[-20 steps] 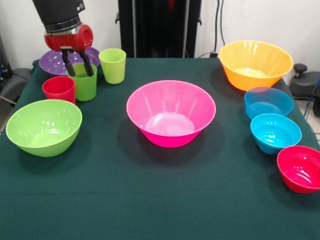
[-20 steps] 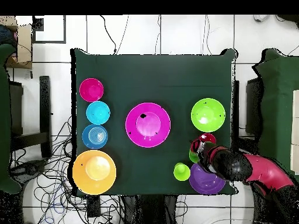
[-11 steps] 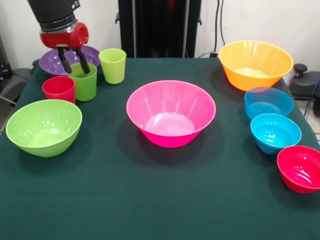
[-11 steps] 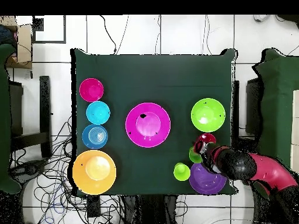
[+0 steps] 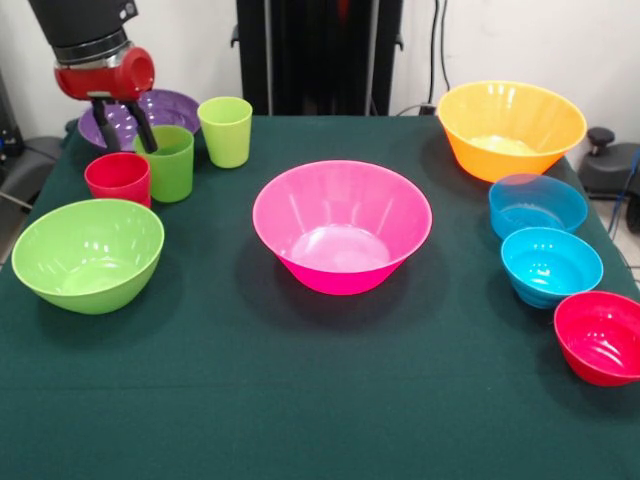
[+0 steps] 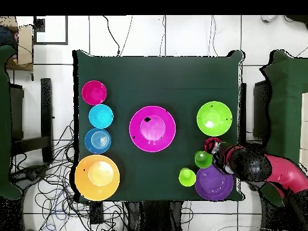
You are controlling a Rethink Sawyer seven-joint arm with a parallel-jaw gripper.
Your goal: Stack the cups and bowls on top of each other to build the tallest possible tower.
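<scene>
Green and red cups [image 5: 168,162] stand together at the desk's [image 5: 320,400] corner, nothing stacked yet. Our pincer [image 5: 118,120] hangs released and empty above them, before the purple bowl [image 5: 140,112]. Next we likely descend onto one cup. Every bowl, including the pink bowl [image 5: 342,225], sits empty.

One camera looks from across the dark green cloth-covered table [image 5: 330,400] at a downward slant, close enough that the tabletop fills most of its picture. The other looks straight down from high above, showing the whole table [image 6: 180,72] and surrounding floor. Both share the tabletop, turned half round between them.
</scene>
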